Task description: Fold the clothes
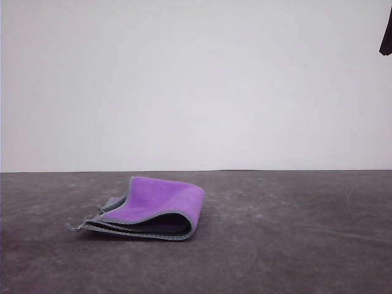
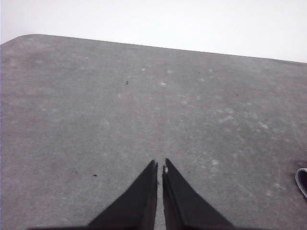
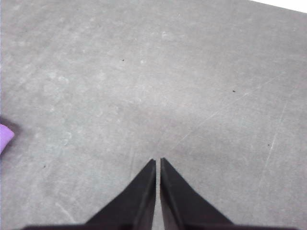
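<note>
The left claw (image 2: 159, 165) has its two black fingers pressed together, tips all but touching, with nothing between them. It hangs above bare grey counter (image 2: 120, 105), mottled with pale scuffs and a few dark specks. Off to one side of this claw, at the very border of its wrist view, a small curve of grey stitched edging peeks in, the rim of the cloth (image 2: 302, 181), well apart from the fingertips.

The right claw (image 3: 158, 160) looks the same: fingers closed against each other, only a thin seam between them, gripping nothing. Beneath it the counter shows fine pale scratches running slantwise. A sliver of bright purple, a corner of the cloth, shows at the border of that view, again well away from the tips.

From the front, the cloth (image 1: 156, 205) lies on the counter, folded over on itself, purple face up, with the dark grey face showing inside the open fold and grey edging tracing its layers. One thin corner trails out flat beside it. A plain pale wall (image 1: 196, 79) stands behind the counter, and a dark piece of the right arm (image 1: 386, 37) hangs high at the side, far above the cloth.
</note>
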Controlling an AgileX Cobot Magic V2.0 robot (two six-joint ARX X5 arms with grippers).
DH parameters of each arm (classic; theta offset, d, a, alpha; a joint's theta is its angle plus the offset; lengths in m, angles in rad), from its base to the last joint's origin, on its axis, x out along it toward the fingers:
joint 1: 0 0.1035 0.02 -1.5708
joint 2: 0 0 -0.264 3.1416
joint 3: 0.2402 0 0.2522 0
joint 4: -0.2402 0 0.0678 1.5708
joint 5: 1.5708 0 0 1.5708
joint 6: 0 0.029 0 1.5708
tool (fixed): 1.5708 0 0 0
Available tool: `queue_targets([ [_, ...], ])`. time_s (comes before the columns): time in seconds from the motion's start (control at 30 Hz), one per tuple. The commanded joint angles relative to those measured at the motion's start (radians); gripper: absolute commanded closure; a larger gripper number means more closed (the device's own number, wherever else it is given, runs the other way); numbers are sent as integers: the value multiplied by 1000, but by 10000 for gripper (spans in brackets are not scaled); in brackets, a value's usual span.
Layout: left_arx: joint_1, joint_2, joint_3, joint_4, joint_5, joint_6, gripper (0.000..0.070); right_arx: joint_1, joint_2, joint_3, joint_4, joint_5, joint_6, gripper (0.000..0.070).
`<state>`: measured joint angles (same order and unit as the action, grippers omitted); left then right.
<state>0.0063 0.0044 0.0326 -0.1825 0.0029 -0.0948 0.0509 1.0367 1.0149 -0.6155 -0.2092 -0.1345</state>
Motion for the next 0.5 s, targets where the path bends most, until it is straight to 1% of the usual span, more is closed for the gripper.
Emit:
queue_targets([
  [0.0, 0, -2, -19, -7, 0, -4, 697, -1, 8, 14, 11, 0, -4, 690],
  [0.4, 0, -2, -19, -7, 0, -4, 697, -1, 8, 13, 11, 0, -4, 690],
  [0.47, 0, -2, -19, -7, 0, -4, 697, -1, 8, 14, 13, 0, -13, 690],
])
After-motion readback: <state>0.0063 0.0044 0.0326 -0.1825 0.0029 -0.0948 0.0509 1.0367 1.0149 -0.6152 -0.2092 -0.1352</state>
